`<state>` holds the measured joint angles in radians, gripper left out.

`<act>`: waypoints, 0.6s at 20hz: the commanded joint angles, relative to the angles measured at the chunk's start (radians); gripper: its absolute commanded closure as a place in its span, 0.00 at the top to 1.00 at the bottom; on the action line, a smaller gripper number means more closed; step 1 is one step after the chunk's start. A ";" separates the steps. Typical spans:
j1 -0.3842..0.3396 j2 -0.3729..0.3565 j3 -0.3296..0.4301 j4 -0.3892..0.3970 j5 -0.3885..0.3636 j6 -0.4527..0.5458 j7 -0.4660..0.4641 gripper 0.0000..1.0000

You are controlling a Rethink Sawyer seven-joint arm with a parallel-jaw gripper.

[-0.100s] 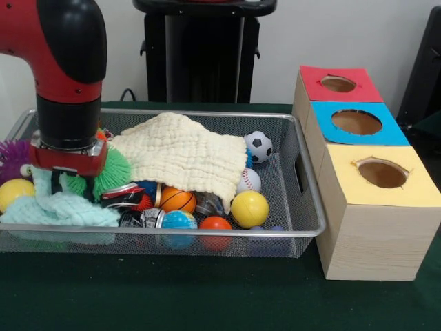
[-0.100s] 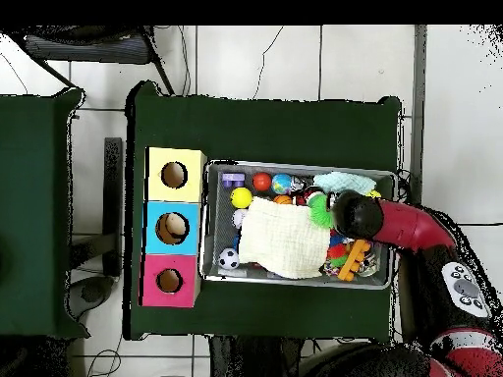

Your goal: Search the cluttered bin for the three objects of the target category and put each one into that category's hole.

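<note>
– Bin looked how?
– Silver wire mesh, shallow, rectangular, crammed. Lay with its long axis from nine to three o'clock in the front view, open side up.
– Sat where?
– On the green table, just at nine o'clock of the wooden box row.
– And the row?
– Ran from twelve toward five o'clock. Carried a red hole farthest, a blue hole in the middle and a yellow hole nearest, all round and facing up.
– Held what, that bin?
– Cream cloth draped across the middle. Soccer ball at two o'clock, baseball and yellow ball toward four, basketball half under the cloth's edge. Mint cloth at eight, purple spiky toy at nine.
– Gripper?
– Sunk into the clutter at the nine o'clock end, beside a green spiky ball. Spread about halfway. Could not tell whether clamped on anything.
</note>
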<state>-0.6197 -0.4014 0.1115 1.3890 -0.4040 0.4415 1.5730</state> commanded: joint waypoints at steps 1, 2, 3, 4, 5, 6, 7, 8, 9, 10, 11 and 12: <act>0.022 0.076 0.041 -0.012 -0.056 -0.051 0.022 0.00; 0.022 0.072 0.041 -0.007 -0.052 -0.041 0.026 0.00; 0.021 0.055 0.038 0.012 -0.040 -0.031 0.043 0.00; 0.021 0.039 0.035 0.031 -0.028 -0.022 0.060 0.00; 0.015 0.015 0.041 0.055 -0.019 -0.015 0.060 0.00; 0.009 -0.009 0.048 0.080 -0.011 -0.008 0.059 0.00; -0.001 -0.033 0.062 0.107 -0.001 0.004 0.051 0.00; -0.010 -0.058 0.076 0.135 0.010 0.016 0.044 0.00; -0.020 -0.082 0.090 0.162 0.021 0.028 0.036 0.00; -0.022 -0.116 0.098 0.198 0.033 0.045 0.035 0.00; -0.026 -0.148 0.106 0.232 0.046 0.056 0.037 0.00; -0.032 -0.177 0.118 0.263 0.060 0.063 0.038 0.00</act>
<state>-0.6260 -0.4661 0.1212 1.4552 -0.3968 0.4412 1.5730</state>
